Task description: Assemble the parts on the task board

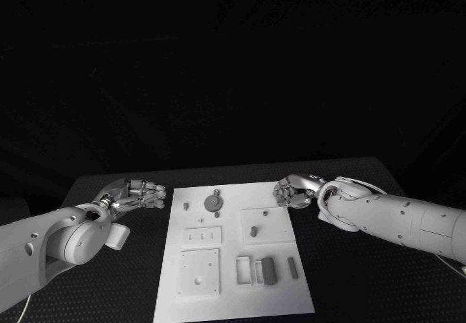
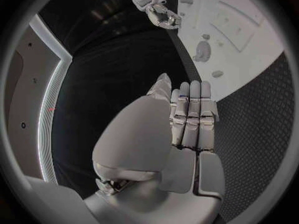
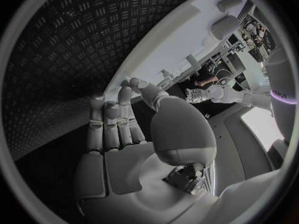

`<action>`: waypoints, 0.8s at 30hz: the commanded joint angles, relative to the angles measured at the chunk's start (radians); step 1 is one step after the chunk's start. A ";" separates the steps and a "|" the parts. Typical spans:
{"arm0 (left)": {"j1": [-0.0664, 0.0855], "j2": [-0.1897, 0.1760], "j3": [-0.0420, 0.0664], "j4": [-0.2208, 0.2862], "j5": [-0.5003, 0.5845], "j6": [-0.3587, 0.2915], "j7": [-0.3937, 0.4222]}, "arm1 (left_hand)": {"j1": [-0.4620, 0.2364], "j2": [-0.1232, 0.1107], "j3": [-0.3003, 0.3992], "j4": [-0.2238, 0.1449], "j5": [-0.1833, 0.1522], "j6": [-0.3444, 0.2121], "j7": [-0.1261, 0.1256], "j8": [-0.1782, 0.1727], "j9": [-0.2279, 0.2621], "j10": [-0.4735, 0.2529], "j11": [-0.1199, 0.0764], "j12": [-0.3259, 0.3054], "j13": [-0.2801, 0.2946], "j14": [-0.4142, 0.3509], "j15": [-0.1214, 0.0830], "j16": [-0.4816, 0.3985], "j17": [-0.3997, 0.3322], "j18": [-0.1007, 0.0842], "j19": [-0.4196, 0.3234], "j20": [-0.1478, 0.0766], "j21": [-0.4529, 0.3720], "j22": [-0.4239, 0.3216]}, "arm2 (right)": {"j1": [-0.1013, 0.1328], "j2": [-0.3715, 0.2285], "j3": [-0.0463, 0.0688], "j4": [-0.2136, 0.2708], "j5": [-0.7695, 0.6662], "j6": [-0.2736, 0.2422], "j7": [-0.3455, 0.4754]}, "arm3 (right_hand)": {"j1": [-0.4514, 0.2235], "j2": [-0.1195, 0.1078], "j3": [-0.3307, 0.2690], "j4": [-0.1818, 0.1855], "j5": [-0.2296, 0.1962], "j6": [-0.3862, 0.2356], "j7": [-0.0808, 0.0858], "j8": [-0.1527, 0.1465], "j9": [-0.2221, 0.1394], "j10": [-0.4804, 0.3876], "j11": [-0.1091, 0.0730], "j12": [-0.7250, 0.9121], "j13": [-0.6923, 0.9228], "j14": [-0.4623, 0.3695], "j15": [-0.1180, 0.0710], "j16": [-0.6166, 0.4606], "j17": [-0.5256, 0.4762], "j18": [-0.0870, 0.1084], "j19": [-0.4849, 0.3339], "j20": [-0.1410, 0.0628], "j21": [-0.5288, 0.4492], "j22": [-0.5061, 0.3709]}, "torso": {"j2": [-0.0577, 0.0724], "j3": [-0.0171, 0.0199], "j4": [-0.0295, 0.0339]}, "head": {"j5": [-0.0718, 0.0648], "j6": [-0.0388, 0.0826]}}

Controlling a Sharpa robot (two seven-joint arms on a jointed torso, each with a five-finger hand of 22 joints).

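The white task board (image 1: 233,296) lies in the middle of the black table. A round grey part (image 1: 213,200) sits near its far edge, with small pegs (image 1: 253,231) scattered below it. Two upright grey blocks (image 1: 269,269) stand by a recess near the front right. My left hand (image 1: 136,195) hovers just off the board's far left corner, holding nothing, its fingers (image 2: 190,117) straight and side by side. My right hand (image 1: 294,191) hangs at the board's far right corner, also holding nothing, with fingers (image 3: 112,124) partly curled. The left wrist view shows the board (image 2: 261,50) and round part (image 2: 202,50).
Square plates with holes (image 1: 200,271) are set into the board's left side. Black patterned table surface (image 1: 116,282) lies on both sides of the board. The right wrist view shows the board (image 3: 187,40) beyond the fingers and my left hand (image 3: 215,92) across it.
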 commanded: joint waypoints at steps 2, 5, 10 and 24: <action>0.001 -0.001 0.001 0.002 -0.004 0.014 0.009 | -0.001 0.002 0.001 -0.002 0.004 0.005 0.002 -0.002 0.002 0.007 0.000 -0.007 0.001 0.006 0.000 -0.003 0.002 0.010 0.008 0.001 -0.005 0.001 | -0.006 0.004 0.000 -0.007 0.001 0.025 0.012 | 0.000 0.018 0.009 0.003 0.002 0.124 -0.008 0.011 0.004 -0.069 -0.022 0.005 0.001 0.003 -0.007 0.006 0.002 0.016 0.002 0.004 0.008 0.019 | 0.000 0.0002 -0.0004 | 0.001 -0.003; 0.001 -0.001 0.001 0.002 -0.005 0.014 0.009 | -0.001 0.002 0.001 -0.002 0.004 0.005 0.002 -0.002 0.002 0.007 0.000 -0.007 0.001 0.006 0.001 -0.004 0.002 0.010 0.008 0.001 -0.005 0.001 | -0.009 0.008 0.000 -0.012 0.001 0.027 0.013 | -0.002 0.027 0.013 0.006 0.002 0.133 -0.011 0.015 0.008 -0.067 -0.025 0.005 0.000 0.004 -0.009 0.007 0.003 0.016 0.002 0.004 0.010 0.019 | 0.000 0.0001 -0.0007 | 0.001 -0.004; 0.001 -0.001 0.001 0.001 -0.005 0.014 0.008 | 0.000 0.003 0.002 -0.001 0.004 0.005 0.002 -0.002 0.002 0.007 0.000 -0.007 0.001 0.006 0.001 -0.004 0.002 0.010 0.008 0.001 -0.005 0.001 | -0.009 0.007 0.000 -0.016 -0.028 0.017 0.009 | 0.001 0.025 0.042 0.022 0.004 0.142 -0.015 0.018 0.015 -0.059 -0.029 0.006 -0.001 0.007 -0.013 0.011 0.005 0.016 0.004 0.002 0.016 0.019 | 0.000 -0.0001 -0.0003 | 0.001 -0.008; 0.001 0.000 0.001 -0.001 -0.006 0.016 0.006 | 0.000 0.003 0.002 -0.001 0.004 0.004 0.002 -0.003 0.002 0.007 0.000 -0.008 0.001 0.006 0.001 -0.005 0.003 0.010 0.008 0.001 -0.005 0.002 | -0.009 0.008 0.000 -0.020 0.016 0.000 0.003 | -0.009 0.022 0.065 0.047 0.002 0.139 -0.014 0.013 0.021 -0.059 -0.029 0.005 -0.002 0.007 -0.013 0.012 0.006 0.016 0.006 0.000 0.020 0.017 | 0.000 0.0003 -0.0012 | -0.001 -0.009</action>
